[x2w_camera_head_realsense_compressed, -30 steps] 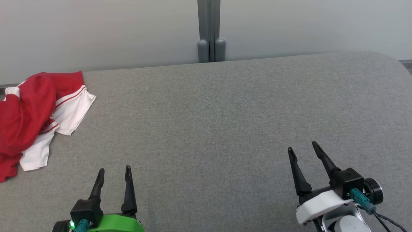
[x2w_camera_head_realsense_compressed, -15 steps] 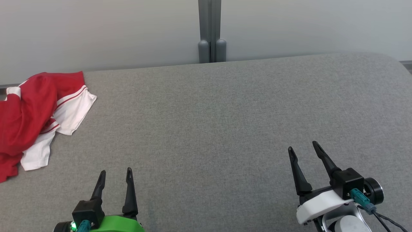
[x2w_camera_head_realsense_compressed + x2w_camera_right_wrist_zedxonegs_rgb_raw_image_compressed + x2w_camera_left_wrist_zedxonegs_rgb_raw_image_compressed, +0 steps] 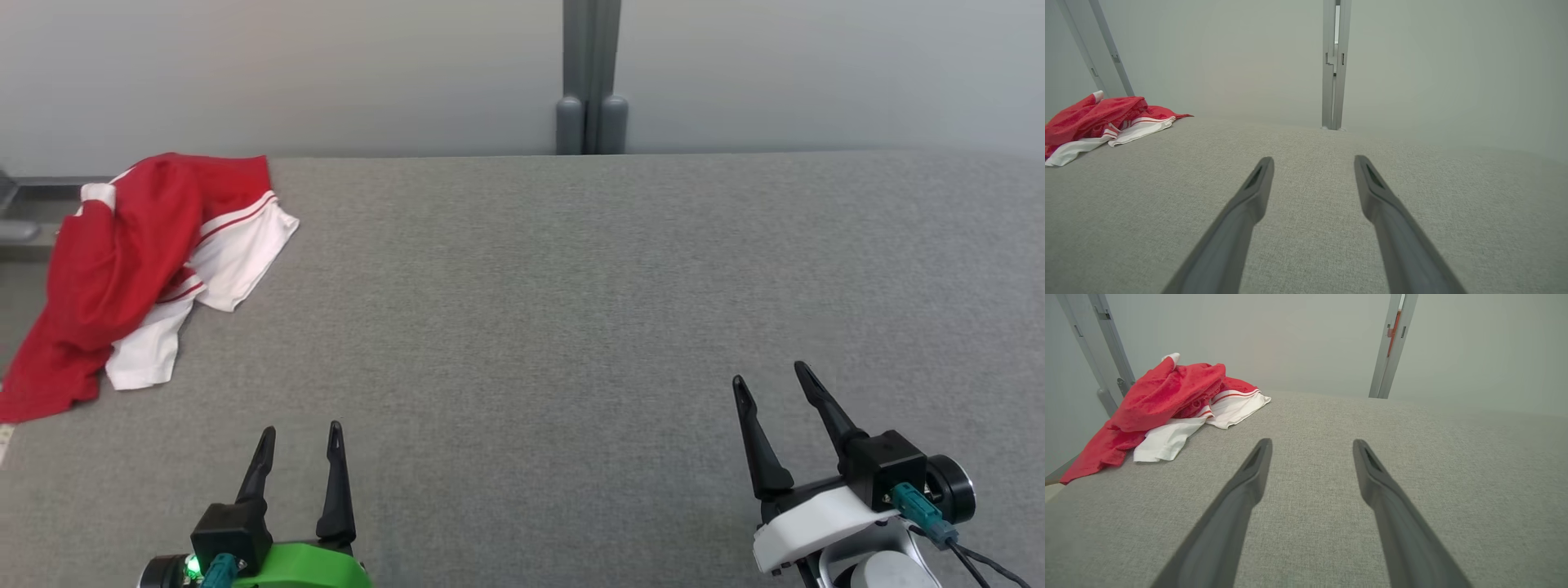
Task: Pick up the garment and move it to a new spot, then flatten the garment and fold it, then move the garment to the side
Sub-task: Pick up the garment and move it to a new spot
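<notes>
Jaws wide and empty, the left gripper (image 3: 302, 428) sits at seven o'clock in the head view, its two dark fingers pointing toward twelve from a green wrist housing (image 3: 302, 567). The right gripper (image 3: 769, 372) sits at five o'clock, its jaws parted just as far and holding nothing, its fingers leaning toward eleven from a white wrist housing (image 3: 816, 523) that carries a teal connector (image 3: 910, 500) and a black cable (image 3: 980, 563). Both are low over a grey fabric-covered table (image 3: 522, 286); no fingertip touches the cloth. In each wrist view the bare grey weave shows in the gap between that arm's fingers. The garment (image 3: 122, 245), red with white panels trimmed in thin red stripes, lies crumpled at ten o'clock from the left gripper, well apart from both grippers, near the table's far left corner. Its red part is heaped over the white pieces, one white panel spreads flat toward three o'clock, and a red tail trails toward seven o'clock to the table's left edge. From the left wrist it sits at ten o'clock beyond the fingertips; from the right wrist it sits at nine o'clock, at the frame's edge. Behind the table stands a pale grey wall (image 3: 326, 73), split at twelve o'clock by an upright grey post (image 3: 591, 73). A slanted grey frame bar (image 3: 1098, 343) rises just behind the garment in the left wrist view.
</notes>
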You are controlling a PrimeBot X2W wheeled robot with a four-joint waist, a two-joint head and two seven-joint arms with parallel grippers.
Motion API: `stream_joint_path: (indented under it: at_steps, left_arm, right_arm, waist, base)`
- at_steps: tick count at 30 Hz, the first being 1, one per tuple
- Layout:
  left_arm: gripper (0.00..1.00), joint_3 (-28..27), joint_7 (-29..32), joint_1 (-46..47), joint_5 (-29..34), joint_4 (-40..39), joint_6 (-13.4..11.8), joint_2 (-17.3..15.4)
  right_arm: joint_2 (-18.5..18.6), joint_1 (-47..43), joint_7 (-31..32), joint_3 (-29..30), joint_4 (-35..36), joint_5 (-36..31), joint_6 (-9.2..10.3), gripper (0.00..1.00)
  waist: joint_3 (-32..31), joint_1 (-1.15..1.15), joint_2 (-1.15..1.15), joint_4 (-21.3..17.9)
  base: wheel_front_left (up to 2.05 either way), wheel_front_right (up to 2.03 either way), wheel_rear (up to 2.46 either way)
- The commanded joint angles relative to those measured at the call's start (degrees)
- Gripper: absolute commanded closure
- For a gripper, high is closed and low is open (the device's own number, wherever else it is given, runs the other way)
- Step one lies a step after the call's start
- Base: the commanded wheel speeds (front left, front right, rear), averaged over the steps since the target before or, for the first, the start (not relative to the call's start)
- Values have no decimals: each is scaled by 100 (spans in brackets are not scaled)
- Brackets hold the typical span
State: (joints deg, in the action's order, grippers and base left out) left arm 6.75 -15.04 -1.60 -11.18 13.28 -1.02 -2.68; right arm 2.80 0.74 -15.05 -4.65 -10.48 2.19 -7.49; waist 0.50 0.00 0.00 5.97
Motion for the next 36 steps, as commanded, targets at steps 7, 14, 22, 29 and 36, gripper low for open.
stream_joint_path:
  at_steps: [7,14,22,29,36]
  left_arm:
    - [0,-118,-21,49,64,-12,1,-34]
    - [0,-150,-21,-43,6,-1,2,-33]
    - [0,-135,-15,-86,-19,-16,-35,-33]
    - [0,-207,-15,-84,-100,-101,-108,-34]
    - [0,-747,-14,437,59,-315,-53,-222]
  right_arm:
    - [17,13,-20,-41,24,53,1,0]
    - [18,43,-20,-226,-6,86,1,0]
    - [19,63,-20,-286,-34,58,1,0]
    - [19,136,-20,-271,-16,-4,1,0]
    - [21,243,-20,-26,115,-229,1,0]
  waist:
    - [39,0,0,1256]
    - [27,0,0,1844]
    - [59,0,0,2041]
    - [206,0,0,1941]
    - [633,0,0,1692]
  base:
    - [0,0,0]
    - [0,0,0]
    - [0,0,0]
    - [0,0,0]
    - [0,0,0]
